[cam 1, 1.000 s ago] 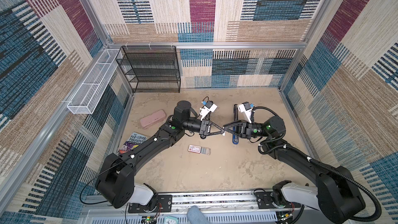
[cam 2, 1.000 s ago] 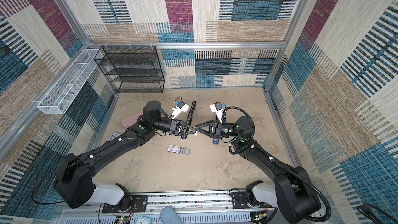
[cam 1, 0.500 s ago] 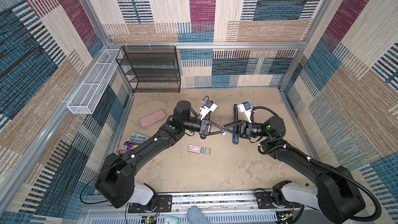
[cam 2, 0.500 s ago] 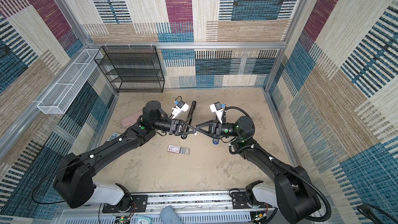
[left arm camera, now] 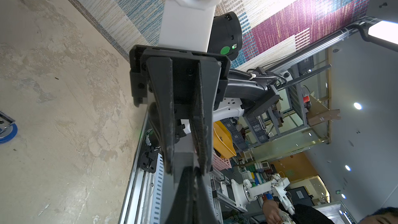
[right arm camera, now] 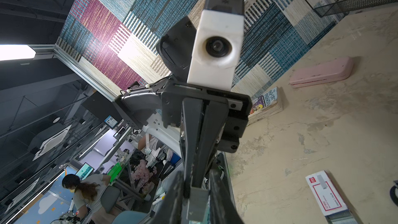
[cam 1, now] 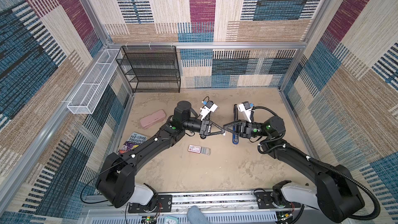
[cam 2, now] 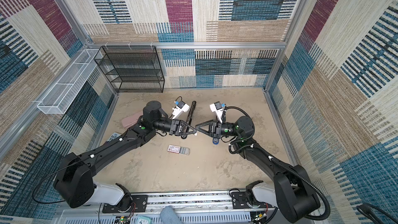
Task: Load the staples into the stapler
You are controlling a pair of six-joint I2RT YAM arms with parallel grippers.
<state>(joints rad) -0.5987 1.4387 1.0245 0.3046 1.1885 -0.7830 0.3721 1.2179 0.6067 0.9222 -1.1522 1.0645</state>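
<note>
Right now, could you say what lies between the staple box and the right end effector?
Bare tabletop and the blue end of a long tool separate the staple box from the right end effector, in both top views.

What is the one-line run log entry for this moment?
phase: mid-air handover | left gripper: shut on staple strip | right gripper: jaws around strip, grip unclear | staple box: lying apart, tray out

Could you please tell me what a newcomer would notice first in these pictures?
Dead centre, the left gripper and right gripper meet tip to tip, the left's jaws shut on a grey staple strip. Below them in both top views lies the staple box, its tray slid out.
</note>
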